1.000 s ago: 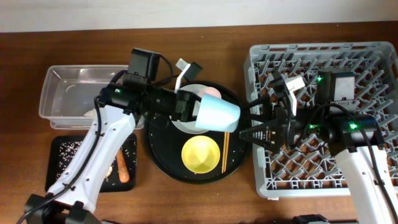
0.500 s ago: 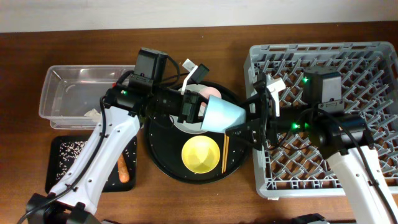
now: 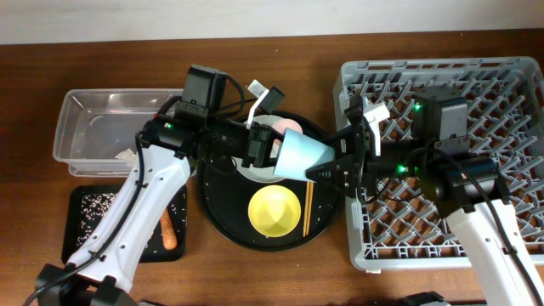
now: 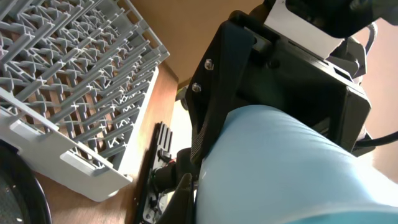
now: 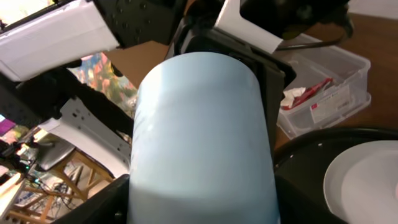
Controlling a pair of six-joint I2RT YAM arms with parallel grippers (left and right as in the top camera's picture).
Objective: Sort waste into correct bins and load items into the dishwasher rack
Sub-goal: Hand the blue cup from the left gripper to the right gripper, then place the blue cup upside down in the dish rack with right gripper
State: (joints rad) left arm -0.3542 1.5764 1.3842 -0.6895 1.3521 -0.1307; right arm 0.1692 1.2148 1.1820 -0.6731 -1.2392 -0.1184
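Observation:
The blue cup hangs on its side above the round black tray, base pointing right. My left gripper is shut on its rim, one finger against the wall. From the rack side my right gripper straddles the cup's base, a black finger pressed to each side. Below lie the yellow bowl, the chopsticks, the pale plate and the pink-inside cup. The grey dishwasher rack fills the right.
The clear tub at far left holds a red wrapper and white tissue. The small black tray below it holds rice grains and a carrot piece. The round black tray lies between both arms.
The left gripper carried the blue cup a little to the right. The right gripper moved left off the rack and its fingers narrowed onto the cup's base.

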